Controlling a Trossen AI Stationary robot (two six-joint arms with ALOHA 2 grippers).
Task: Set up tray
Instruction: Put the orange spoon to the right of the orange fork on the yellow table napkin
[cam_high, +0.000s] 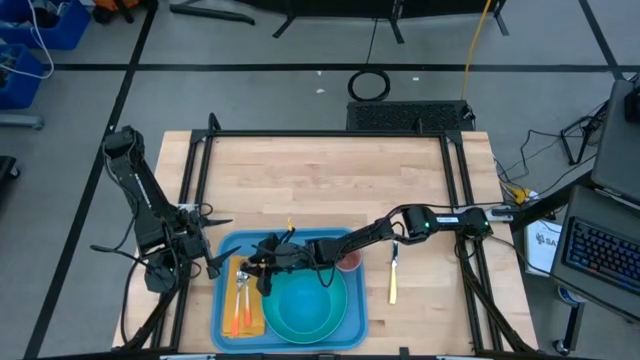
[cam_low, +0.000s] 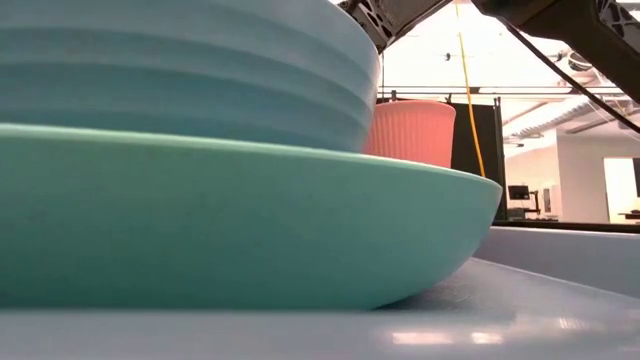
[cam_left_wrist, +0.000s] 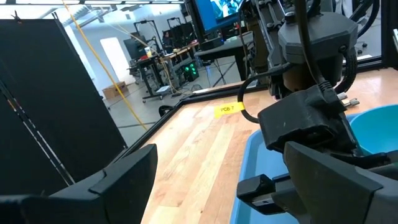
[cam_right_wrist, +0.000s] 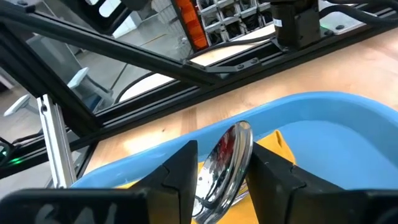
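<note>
Pale wood is filling the high view: the butcher-block table is sitting inside a black frame, and the big blue tray is lying at its near edge, just left of centre. On the tray, the turquoise plate is taking up the right half, with a lighter bowl stacked on it, something the low view is showing. The orange napkin is lying along the tray's left side with cutlery on it, and the pink ribbed cup is standing at the tray's far right corner, just beside the plate.

The right arm is stretching in low from the right side, reaching across the tray's far edge, crossing just behind the cup, with its right gripper hanging over the napkin's far end. Its wrist camera is showing the two dark fingers standing a little apart with a shiny spoon between them; whether the pads are pressing on it or just clear of it, I cannot tell.

The left arm is waiting folded at the table's left edge, its left gripper hovering just outside the tray's left rim, fingers spread wide apart and empty.

A yellow-handled utensil is lying on bare wood right of the tray.
</note>
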